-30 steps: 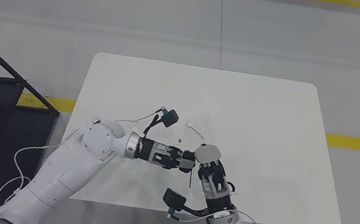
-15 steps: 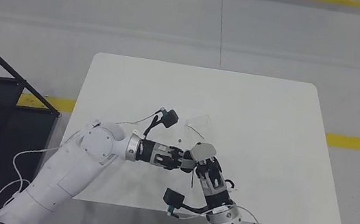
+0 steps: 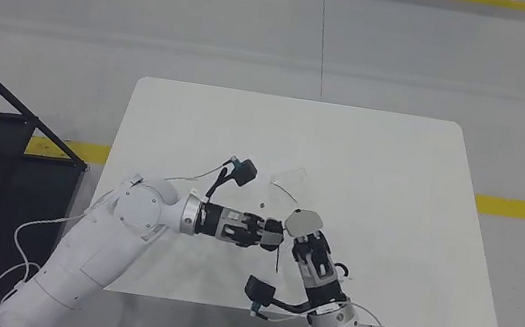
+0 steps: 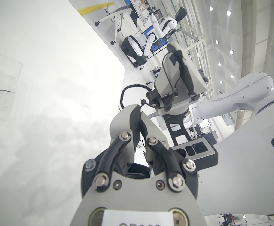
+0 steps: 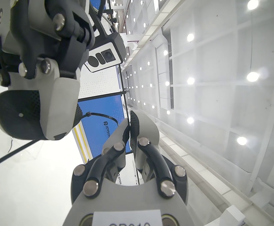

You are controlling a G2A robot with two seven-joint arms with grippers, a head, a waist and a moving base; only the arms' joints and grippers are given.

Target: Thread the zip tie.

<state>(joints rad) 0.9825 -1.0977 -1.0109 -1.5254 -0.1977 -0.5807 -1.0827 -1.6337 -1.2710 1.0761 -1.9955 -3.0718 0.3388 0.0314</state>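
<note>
The left gripper (image 4: 138, 113), grey fingers faced with ribbed black pads (image 4: 134, 119), is clamped on the thin black plastic zip tie (image 4: 143, 101), whose small head sticks out just past its tips. The right gripper (image 5: 129, 123) pinches the strap further along, so the tie arcs between the two above the white table (image 3: 393, 172). Each gripper base carries a white label (image 4: 132, 218), its print cut off. Nearby a clear plastic sheet (image 4: 9, 75) lies flat with a thin black line (image 4: 4, 91); whether on or inside it, I cannot tell.

Zip tie (image 5: 102, 116) partly hidden between left pincer (image 4: 138, 115) pads, right pincer (image 5: 129, 123) pads
</note>
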